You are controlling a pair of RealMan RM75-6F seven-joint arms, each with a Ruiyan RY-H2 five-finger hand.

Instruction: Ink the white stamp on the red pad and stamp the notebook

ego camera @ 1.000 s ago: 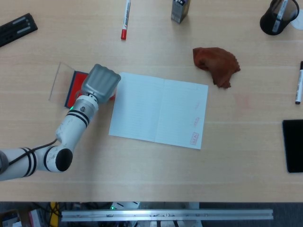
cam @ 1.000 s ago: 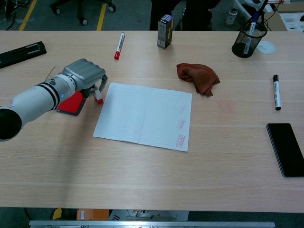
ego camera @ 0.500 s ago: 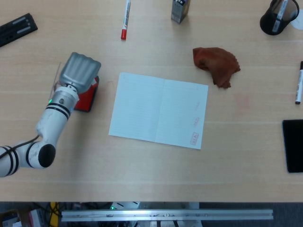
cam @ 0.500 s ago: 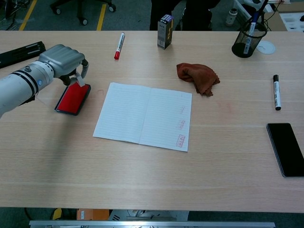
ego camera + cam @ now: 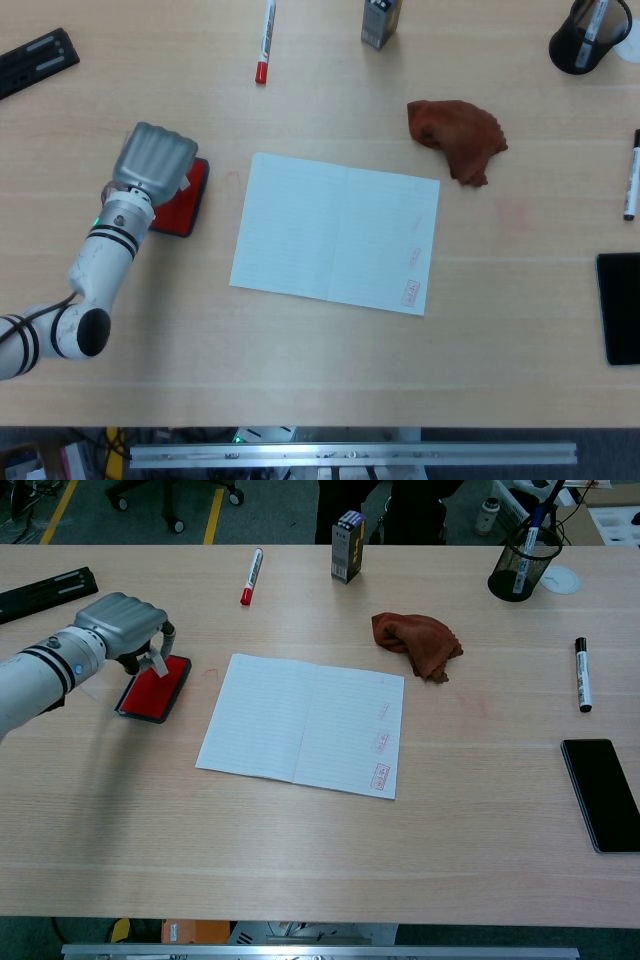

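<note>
The left hand point(image 5: 125, 623) is gripping the white stamp point(image 5: 157, 661) and holding it on the red pad point(image 5: 155, 687), near the worktop's left edge; the open notebook point(image 5: 303, 723) is lying mid-worktop, just beside the pad

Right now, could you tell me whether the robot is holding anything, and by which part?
The left hand holds the white stamp by its upper end, its lower end down on the red pad. The right hand is out of view.
</note>
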